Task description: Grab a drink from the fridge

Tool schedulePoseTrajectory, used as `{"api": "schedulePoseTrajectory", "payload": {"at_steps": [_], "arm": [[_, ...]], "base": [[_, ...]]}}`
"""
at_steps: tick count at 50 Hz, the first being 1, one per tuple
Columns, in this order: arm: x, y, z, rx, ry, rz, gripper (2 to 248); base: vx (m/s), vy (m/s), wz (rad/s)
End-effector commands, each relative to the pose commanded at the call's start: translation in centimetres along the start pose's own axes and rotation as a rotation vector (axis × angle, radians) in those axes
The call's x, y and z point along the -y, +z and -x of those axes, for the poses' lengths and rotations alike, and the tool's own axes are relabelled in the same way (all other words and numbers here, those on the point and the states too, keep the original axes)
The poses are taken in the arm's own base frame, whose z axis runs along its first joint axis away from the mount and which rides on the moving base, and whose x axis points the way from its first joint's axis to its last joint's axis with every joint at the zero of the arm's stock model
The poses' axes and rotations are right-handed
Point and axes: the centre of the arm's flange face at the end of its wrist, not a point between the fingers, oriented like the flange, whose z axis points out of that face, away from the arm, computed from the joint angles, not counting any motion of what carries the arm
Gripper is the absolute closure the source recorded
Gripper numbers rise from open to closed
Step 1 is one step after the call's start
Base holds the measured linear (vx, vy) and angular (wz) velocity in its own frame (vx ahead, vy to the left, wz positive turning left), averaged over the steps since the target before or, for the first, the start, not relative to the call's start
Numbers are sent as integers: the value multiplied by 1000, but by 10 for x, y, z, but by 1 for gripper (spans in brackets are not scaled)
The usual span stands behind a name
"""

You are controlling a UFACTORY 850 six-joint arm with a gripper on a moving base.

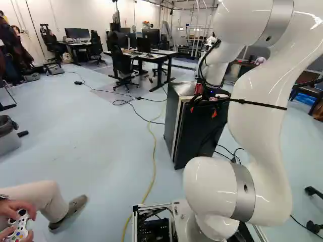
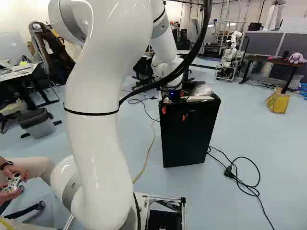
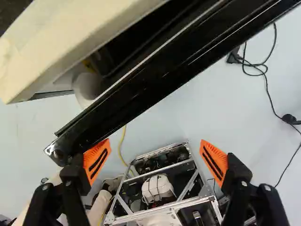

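Note:
My gripper is at the top of the black fridge, its orange pads hanging in front of the dark face. The right base view shows the same fridge upright on the floor. In the wrist view the gripper stands open with nothing between its fingers; one orange pad is close beside the corner of the black door, contact unclear. A dark gap separates the door from the cream-edged cabinet, so it looks ajar. A white rounded thing shows there. I see no drink.
A clear plastic bag lies on the fridge. Cables and a yellow cord run over the floor. A seated person's shoe is left of my base. Another robot stands farther back, with desks and chairs behind.

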Motion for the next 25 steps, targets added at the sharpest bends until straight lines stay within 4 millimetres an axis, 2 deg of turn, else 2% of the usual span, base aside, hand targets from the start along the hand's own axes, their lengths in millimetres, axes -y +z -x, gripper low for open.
{"api": "schedulePoseTrajectory", "payload": {"at_steps": [25], "arm": [[18,3,-28,-25,-28,-4,3]], "base": [[0,0,0]]}}
